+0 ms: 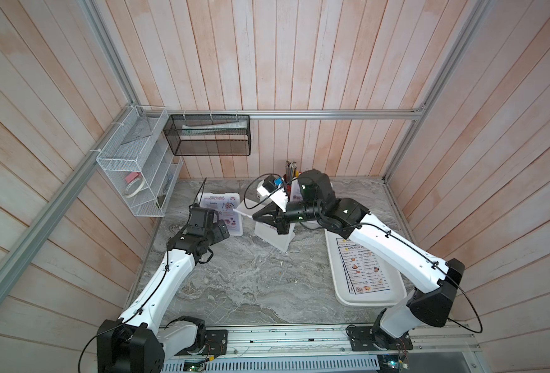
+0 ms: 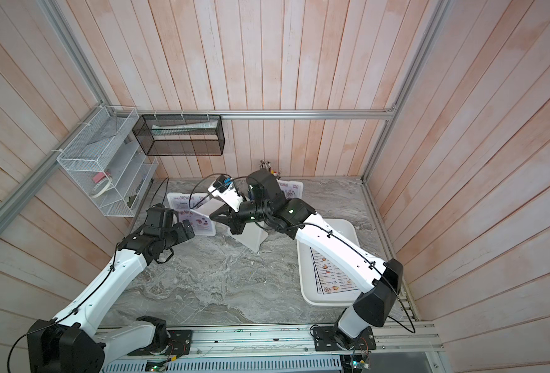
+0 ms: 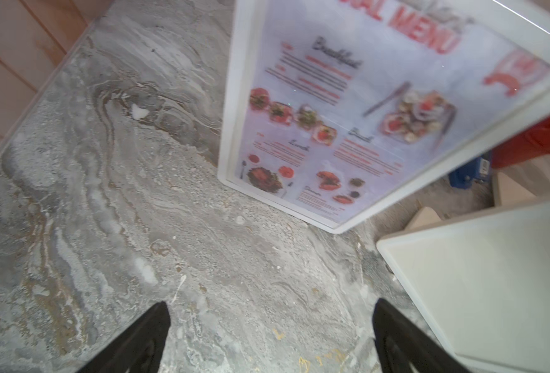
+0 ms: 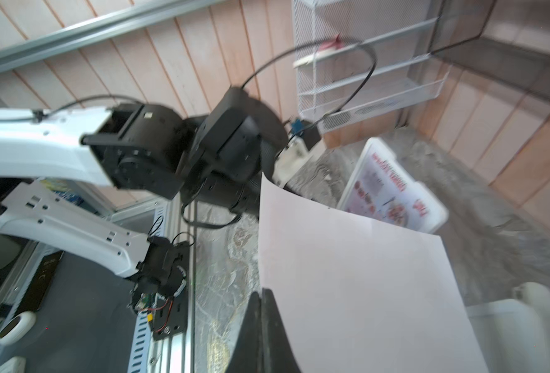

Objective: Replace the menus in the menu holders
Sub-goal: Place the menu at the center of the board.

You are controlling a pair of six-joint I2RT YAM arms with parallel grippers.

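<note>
Hovering left gripper (image 3: 271, 306), fingers spread wide, over table (image 3: 105, 193) just before left holder (image 3: 230, 129) displaying red menu (image 3: 331, 113); pinching blank-side sheet (image 4: 348, 274) tightly in right gripper (image 4: 262, 295) beside middle holder (image 1: 275, 240); showing black-headed menus (image 1: 362, 269) lying in tray (image 1: 372, 300) by right edge.

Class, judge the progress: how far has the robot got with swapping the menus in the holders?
Done: no swap visible yet. In hand: the right pincer is shut on a sheet, blank side showing, beside the middle holder; the left pincer is open. To do: the left holder holds a SPECIAL MENU; DIM SUM INN menus lie in the tray.
</note>
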